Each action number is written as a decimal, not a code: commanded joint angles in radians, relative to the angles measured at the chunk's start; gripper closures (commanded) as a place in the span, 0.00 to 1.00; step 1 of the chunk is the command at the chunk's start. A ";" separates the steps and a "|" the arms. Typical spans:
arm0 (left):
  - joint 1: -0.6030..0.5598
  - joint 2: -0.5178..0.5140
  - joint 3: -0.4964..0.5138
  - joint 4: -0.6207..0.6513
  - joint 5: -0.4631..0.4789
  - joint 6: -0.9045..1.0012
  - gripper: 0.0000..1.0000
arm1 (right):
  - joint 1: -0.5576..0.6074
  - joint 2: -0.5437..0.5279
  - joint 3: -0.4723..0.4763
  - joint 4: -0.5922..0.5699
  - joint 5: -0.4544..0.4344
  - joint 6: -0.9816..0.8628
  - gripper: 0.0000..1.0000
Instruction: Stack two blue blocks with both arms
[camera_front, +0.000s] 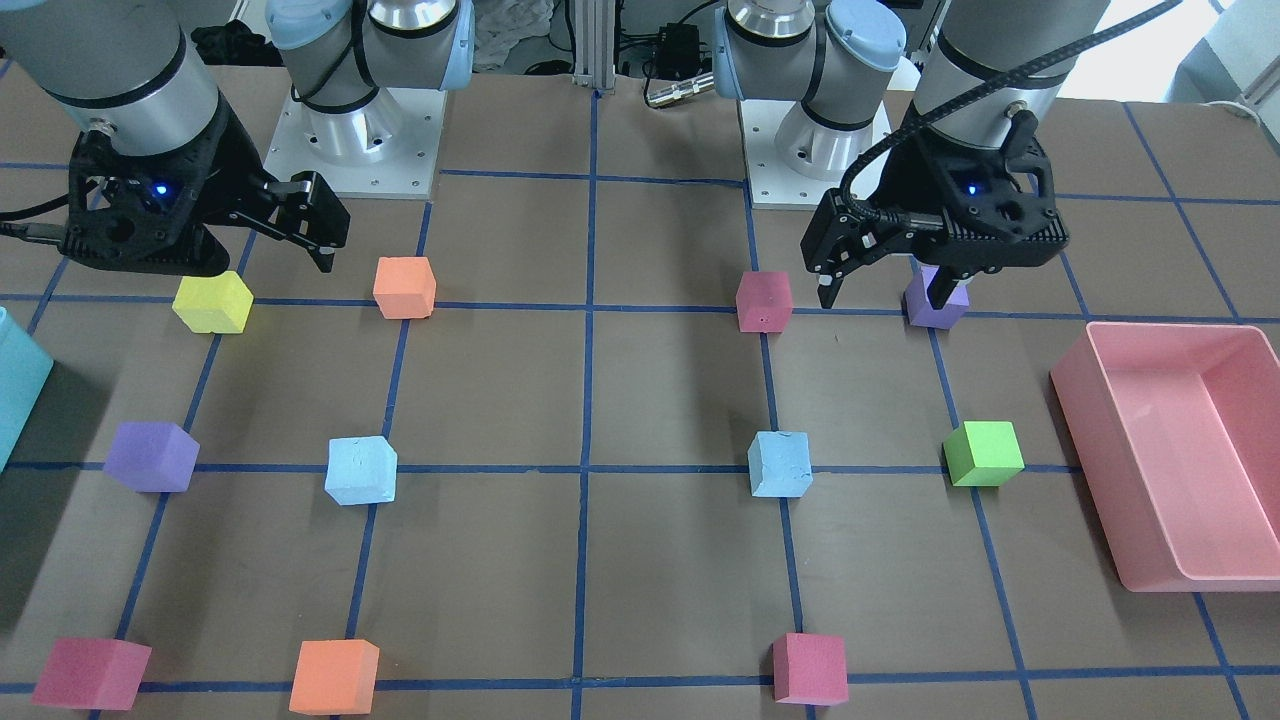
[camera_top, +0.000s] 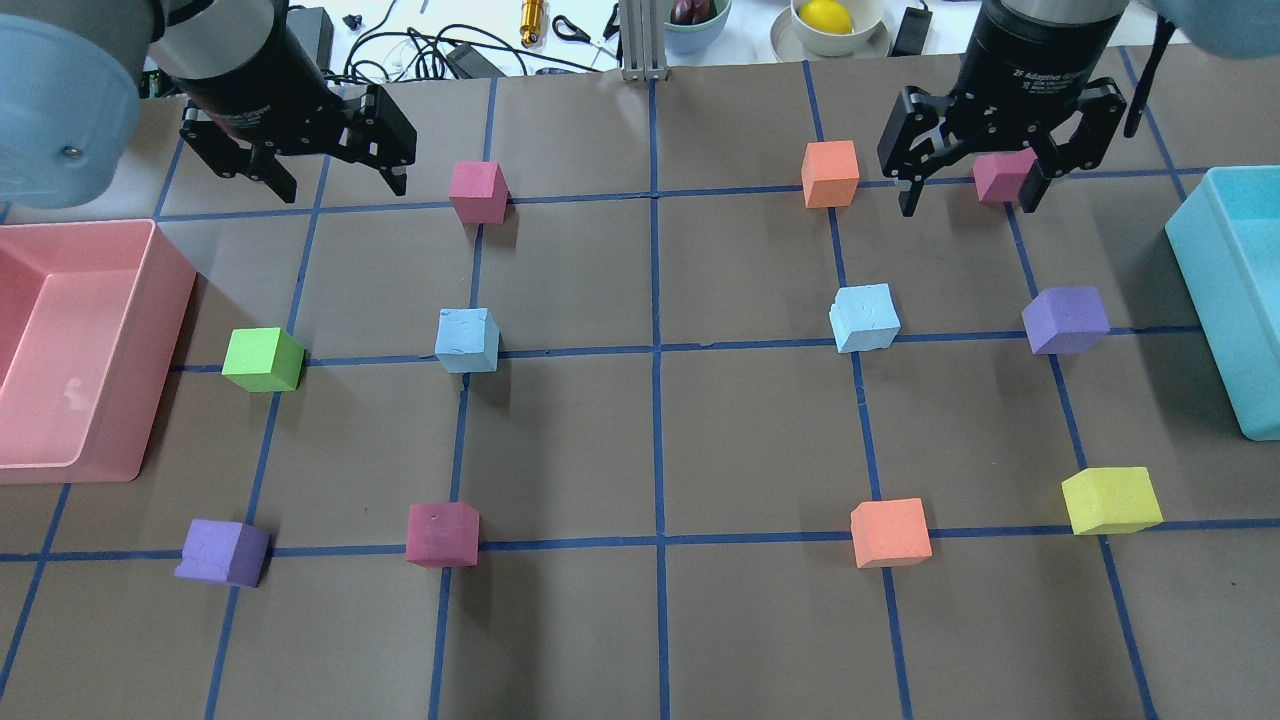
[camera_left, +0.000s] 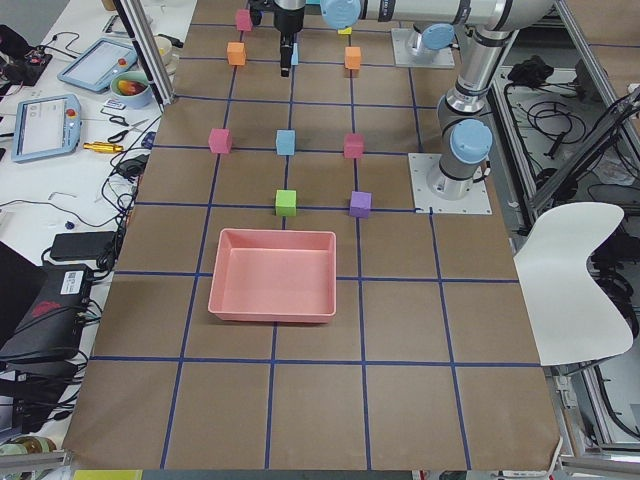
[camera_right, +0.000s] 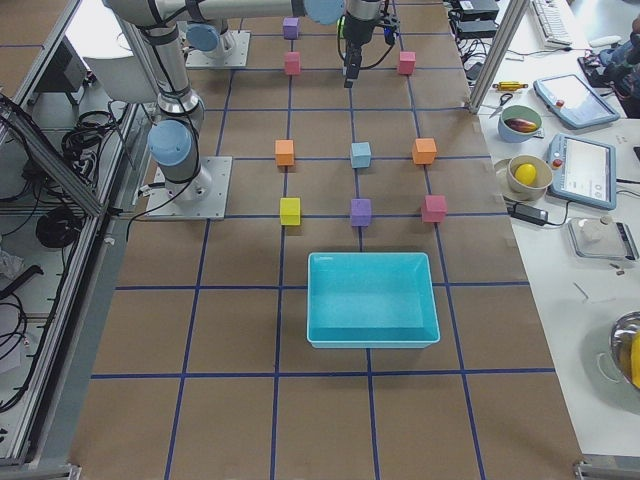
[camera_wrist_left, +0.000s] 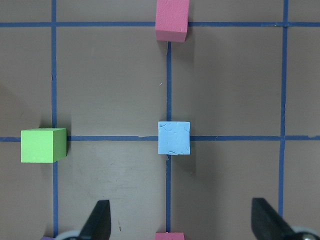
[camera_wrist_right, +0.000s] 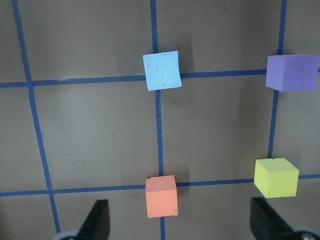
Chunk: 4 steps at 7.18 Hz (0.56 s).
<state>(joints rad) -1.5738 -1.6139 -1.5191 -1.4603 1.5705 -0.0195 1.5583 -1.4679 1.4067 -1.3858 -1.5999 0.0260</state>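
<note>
Two pale blue blocks rest apart on the table. The left blue block (camera_top: 467, 340) lies on my left side and shows centred in the left wrist view (camera_wrist_left: 174, 138). The right blue block (camera_top: 865, 317) lies on my right side and shows in the right wrist view (camera_wrist_right: 161, 70). My left gripper (camera_top: 342, 187) hangs high above the table, open and empty, its fingertips (camera_wrist_left: 97, 220) short of the left block. My right gripper (camera_top: 970, 200) also hangs high, open and empty, well short of the right block.
A pink tray (camera_top: 165, 300) stands at the left edge and a large teal box (camera_top: 1195, 290) at the right edge. A green cube (camera_top: 263, 359), purple cubes (camera_top: 1066, 319), magenta cubes (camera_top: 478, 191), orange cubes (camera_top: 890, 532) and a yellow cube (camera_top: 1110, 499) sit on grid crossings around the blue blocks.
</note>
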 joint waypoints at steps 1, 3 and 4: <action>0.000 0.002 -0.001 0.000 0.005 0.001 0.00 | -0.001 0.003 0.008 -0.015 -0.005 0.003 0.00; -0.002 0.005 -0.004 0.000 0.002 0.000 0.00 | -0.003 0.041 0.029 -0.059 -0.008 0.005 0.00; -0.005 0.012 0.003 -0.041 -0.004 -0.017 0.00 | -0.010 0.099 0.037 -0.088 -0.005 0.002 0.00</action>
<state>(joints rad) -1.5757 -1.6082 -1.5203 -1.4698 1.5720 -0.0232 1.5542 -1.4224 1.4333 -1.4364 -1.6065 0.0297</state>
